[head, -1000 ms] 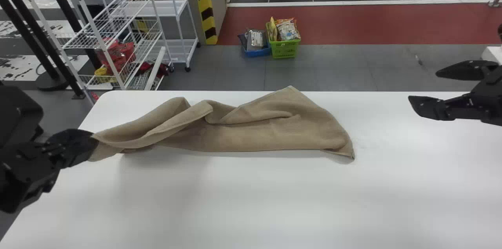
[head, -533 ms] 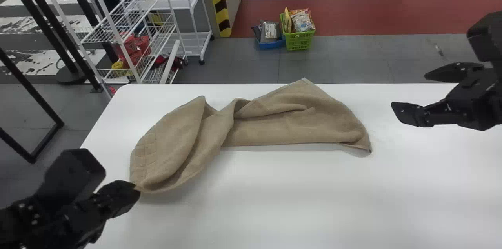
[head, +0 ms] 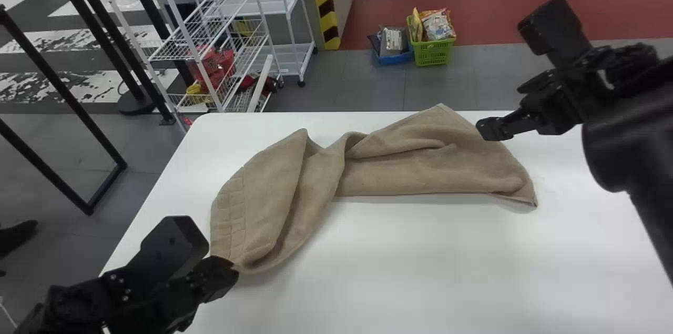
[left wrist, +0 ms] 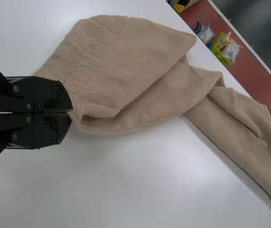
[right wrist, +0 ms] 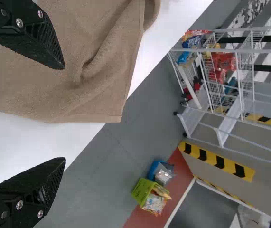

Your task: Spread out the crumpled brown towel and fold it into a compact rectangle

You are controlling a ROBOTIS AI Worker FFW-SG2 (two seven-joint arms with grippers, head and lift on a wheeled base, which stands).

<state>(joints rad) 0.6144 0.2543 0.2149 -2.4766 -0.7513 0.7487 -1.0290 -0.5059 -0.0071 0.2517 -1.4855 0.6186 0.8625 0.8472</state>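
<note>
The left arm (head: 79, 302), lower left of the head view, was black with a boxy housing (head: 176, 242), the right arm (head: 625, 134) thickly rounded, and silver screws (right wrist: 19, 22) dotted black, tapering, ridged fingers (right wrist: 38, 40).

No lettering can be read; any print on the white-and-orange plastic packet (head: 438, 26) in the lime-green plastic basket (head: 432, 54) is too small.

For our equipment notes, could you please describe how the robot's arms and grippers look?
The left gripper and right gripper are black, with tapered fingers, textured surfaces toward the tips and round silver screws. Blocky black housings sit at both wrists; the right arm has a thick, rounded black section.
</note>
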